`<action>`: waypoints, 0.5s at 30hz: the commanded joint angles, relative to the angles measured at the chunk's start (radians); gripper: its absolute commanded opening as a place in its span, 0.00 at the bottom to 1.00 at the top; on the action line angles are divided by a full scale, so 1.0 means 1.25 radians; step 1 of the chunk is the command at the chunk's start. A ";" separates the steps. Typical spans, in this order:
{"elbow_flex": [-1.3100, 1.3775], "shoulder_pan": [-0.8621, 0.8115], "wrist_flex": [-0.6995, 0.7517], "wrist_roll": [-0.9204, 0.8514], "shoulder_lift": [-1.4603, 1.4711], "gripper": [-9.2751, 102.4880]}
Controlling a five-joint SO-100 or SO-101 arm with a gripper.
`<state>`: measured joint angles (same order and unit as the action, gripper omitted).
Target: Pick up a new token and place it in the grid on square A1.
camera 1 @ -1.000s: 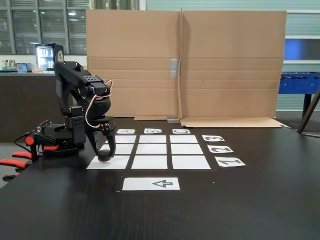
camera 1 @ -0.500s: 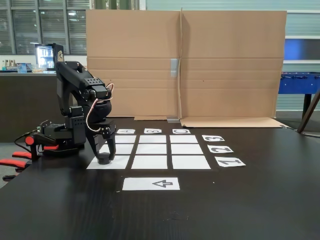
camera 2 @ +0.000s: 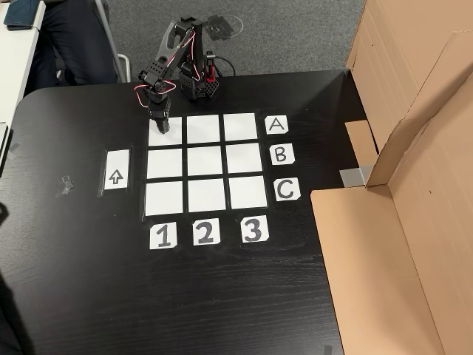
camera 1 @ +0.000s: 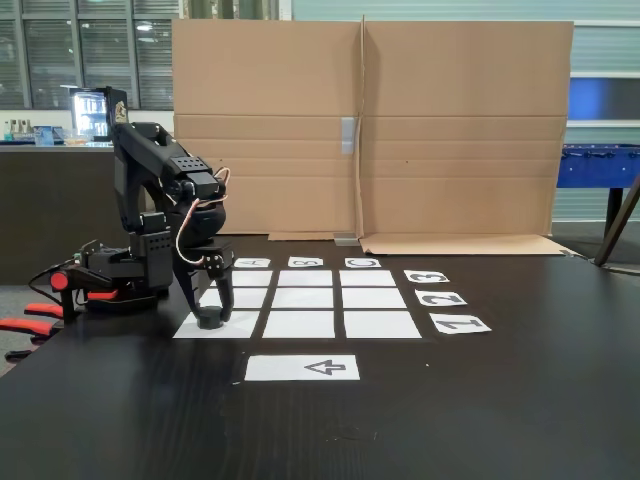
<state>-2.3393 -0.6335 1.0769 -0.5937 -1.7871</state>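
You're working on a dark, near-black desk point(camera 1: 480, 410) with a big folded cardboard sheet point(camera 1: 370, 130) standing along its far edge in the fixed view; grey carpet and glass partitions lie beyond. The grid point(camera 2: 207, 159) is nine blank white paper cells, with cards A, B, C down one side and 1, 2, 3 along another, and an arrow-printed strip point(camera 2: 116, 169) sits apart at the grid's 9 o'clock in the other view. Your token point(camera 1: 209, 319) is a small matte black puck, far narrower than a cell, resting on square A1 point(camera 2: 164, 133), the corner cell at about 10 o'clock in the other view. The gripper point(camera 1: 208, 312) points down over it with its jaws parted, one finger on each side of the puck; you can't tell whether they touch it.
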 commanded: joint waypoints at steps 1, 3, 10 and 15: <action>0.015 0.010 -0.002 -0.001 0.011 0.18; 0.016 0.010 -0.002 -0.001 0.013 0.20; 0.017 0.006 -0.001 -0.005 0.015 0.26; 0.017 0.005 0.002 -0.006 0.015 0.32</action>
<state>-2.3317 -0.6320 1.0799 -0.5937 -1.7687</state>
